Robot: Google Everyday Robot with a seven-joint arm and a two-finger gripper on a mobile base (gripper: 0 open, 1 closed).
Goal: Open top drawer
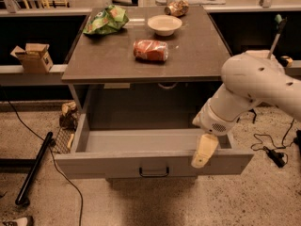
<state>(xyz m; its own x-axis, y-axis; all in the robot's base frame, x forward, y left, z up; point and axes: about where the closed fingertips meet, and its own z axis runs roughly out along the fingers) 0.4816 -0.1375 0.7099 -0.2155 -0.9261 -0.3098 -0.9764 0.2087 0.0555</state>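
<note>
Light-grey top drawer (103, 165) stands pulled wide out, black handle (154, 172) centred; gripper (203, 152) at its front rim, grip unclear

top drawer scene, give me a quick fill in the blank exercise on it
1. The top drawer stands ____, not shut.
2. The pincer hangs at the drawer's front edge, on the picture's ____ of the handle.
3. On the table, the red can lies on its ____.
4. The bag near the bowl is ____ in colour.
Missing words: open; right; side; green.
</note>
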